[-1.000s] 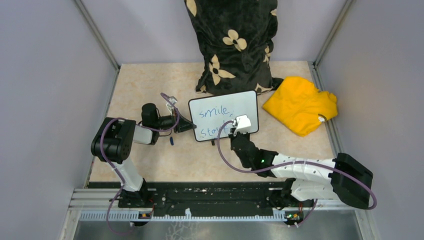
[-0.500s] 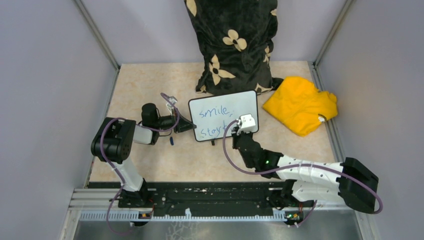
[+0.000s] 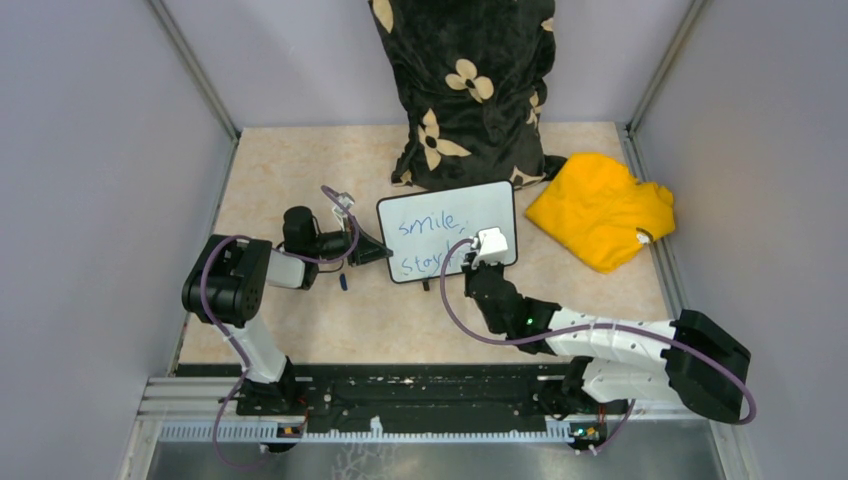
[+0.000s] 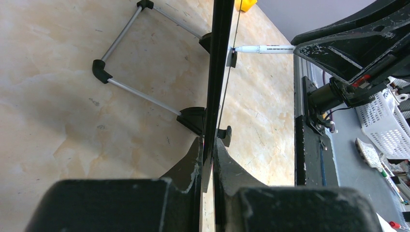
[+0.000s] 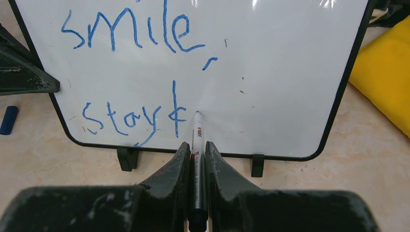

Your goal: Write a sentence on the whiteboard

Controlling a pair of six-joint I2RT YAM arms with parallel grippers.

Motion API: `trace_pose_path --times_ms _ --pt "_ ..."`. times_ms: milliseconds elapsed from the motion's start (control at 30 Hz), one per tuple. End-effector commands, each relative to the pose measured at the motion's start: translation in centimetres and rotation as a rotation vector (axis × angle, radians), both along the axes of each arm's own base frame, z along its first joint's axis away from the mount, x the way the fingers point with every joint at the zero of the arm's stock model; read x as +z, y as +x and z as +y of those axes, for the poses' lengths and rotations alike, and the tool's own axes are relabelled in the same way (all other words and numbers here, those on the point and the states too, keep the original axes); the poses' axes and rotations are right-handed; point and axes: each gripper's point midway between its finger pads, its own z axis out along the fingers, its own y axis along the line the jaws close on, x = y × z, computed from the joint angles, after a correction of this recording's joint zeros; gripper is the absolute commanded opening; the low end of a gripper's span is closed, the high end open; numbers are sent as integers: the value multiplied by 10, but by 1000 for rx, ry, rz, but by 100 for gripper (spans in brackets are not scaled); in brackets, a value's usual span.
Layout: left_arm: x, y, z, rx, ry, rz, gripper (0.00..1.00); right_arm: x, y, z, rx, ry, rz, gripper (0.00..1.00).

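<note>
Right wrist view: right gripper (image 5: pixel 197 157) is clamped on the marker (image 5: pixel 197 133), barrel pinched between both fingers. Marker's long axis runs straight out from the jaws. Its tip points at the whiteboard (image 5: pixel 280 72) and touches the face low down, just right of the last blue stroke.

Whiteboard stands on its black feet, long axis left-right, written face toward the arms. The sentence (image 5: pixel 130 36) sits on the whiteboard's left half: "smile," on the upper line, "stay" plus one crossed stroke on the lower.

Left gripper (image 4: pixel 208 147) is closed on the whiteboard's left edge, frame pinched between its fingers. Wire stand (image 4: pixel 140 94) props the whiteboard from behind. Blue cap (image 5: pixel 8 120) lies just left of the whiteboard's lower left corner.

Table (image 3: pixel 290 170) is beige and marbled. Yellow cloth (image 3: pixel 600 210) lies just right of the whiteboard. Black flowered pillow (image 3: pixel 465 90) stands right behind the whiteboard, against the back wall. Grey walls (image 3: pixel 100 150) close three sides.
</note>
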Motion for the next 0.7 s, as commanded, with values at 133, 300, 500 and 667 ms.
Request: trace_pose_path --times_ms 133,300,500,667 --pt "-14 -3 -2 -4 18 68 0 10 4 4 -9 56 -8 0" --pt "-14 -3 -3 -4 18 68 0 2 0 1 -9 54 14 0" --pt "-14 -3 -3 -4 18 69 0 -8 -5 -3 -5 54 41 0" --pt "-14 -2 -3 -3 19 69 0 -10 -7 -5 -1 57 51 0"
